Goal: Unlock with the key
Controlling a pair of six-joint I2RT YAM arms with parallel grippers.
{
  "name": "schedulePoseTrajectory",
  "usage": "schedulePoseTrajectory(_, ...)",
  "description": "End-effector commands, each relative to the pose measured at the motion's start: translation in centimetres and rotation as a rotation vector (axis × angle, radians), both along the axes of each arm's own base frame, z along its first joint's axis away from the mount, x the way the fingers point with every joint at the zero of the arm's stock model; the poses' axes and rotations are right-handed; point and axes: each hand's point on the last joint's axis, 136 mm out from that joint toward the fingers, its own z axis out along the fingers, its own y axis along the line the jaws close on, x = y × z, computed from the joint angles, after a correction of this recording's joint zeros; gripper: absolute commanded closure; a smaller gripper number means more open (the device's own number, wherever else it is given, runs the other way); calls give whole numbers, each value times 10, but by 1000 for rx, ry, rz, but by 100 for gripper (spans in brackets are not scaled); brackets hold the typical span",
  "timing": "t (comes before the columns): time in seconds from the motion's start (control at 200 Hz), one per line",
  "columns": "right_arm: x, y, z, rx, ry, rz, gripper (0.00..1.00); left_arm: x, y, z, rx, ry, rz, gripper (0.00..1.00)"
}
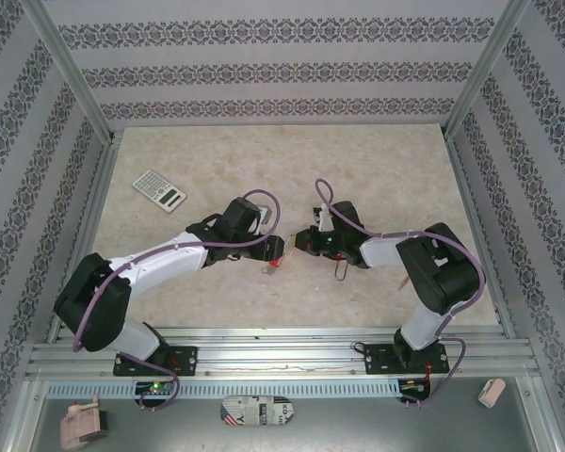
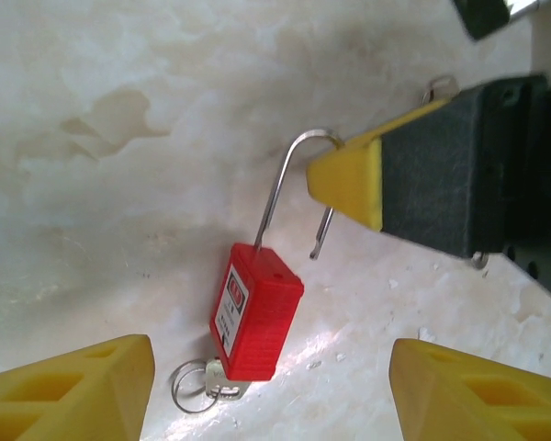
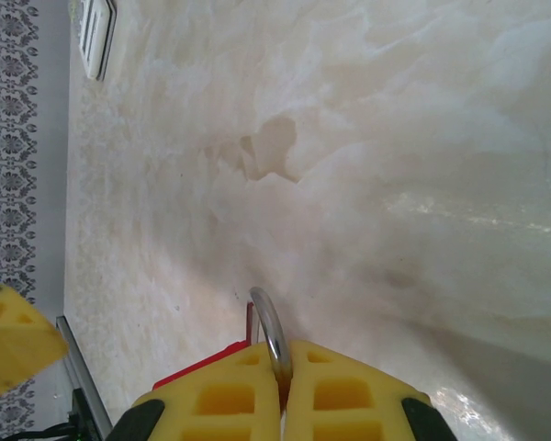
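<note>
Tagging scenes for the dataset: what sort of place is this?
Probably a lab robot cell, not a home: aluminium frame, wallpaper-clad walls, left arm and right arm bolted to a rail.

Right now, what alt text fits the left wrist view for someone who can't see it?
A red padlock, shackle open, is pinched at the shackle's top by the shut right gripper against a marbled table. A key on a ring sits in its base; the left gripper is open on either side.
</note>
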Motion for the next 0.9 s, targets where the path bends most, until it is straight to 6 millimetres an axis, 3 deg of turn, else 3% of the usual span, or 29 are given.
schedulePoseTrajectory(0.0, 8, -6, 0, -29, 20, -36, 99, -14, 5, -26, 59, 88, -61, 32)
schedulePoseTrajectory(0.23, 9, -5, 7, -32, 16, -30, 99, -11, 12, -47, 154, 107, -65, 31)
schedulePoseTrajectory(0.38, 7, -4, 7, -26, 17, -22, 99, 0, 11, -49, 183, 86, -53, 29)
schedulePoseTrajectory(0.615, 5, -4, 8, -26, 25, -16, 99, 12, -7, -43, 108, 50, -73, 25)
schedulePoseTrajectory(0.894, 4, -5, 12, -17, 25, -10, 98, 14, 16, -71, 232, 117, -30, 37)
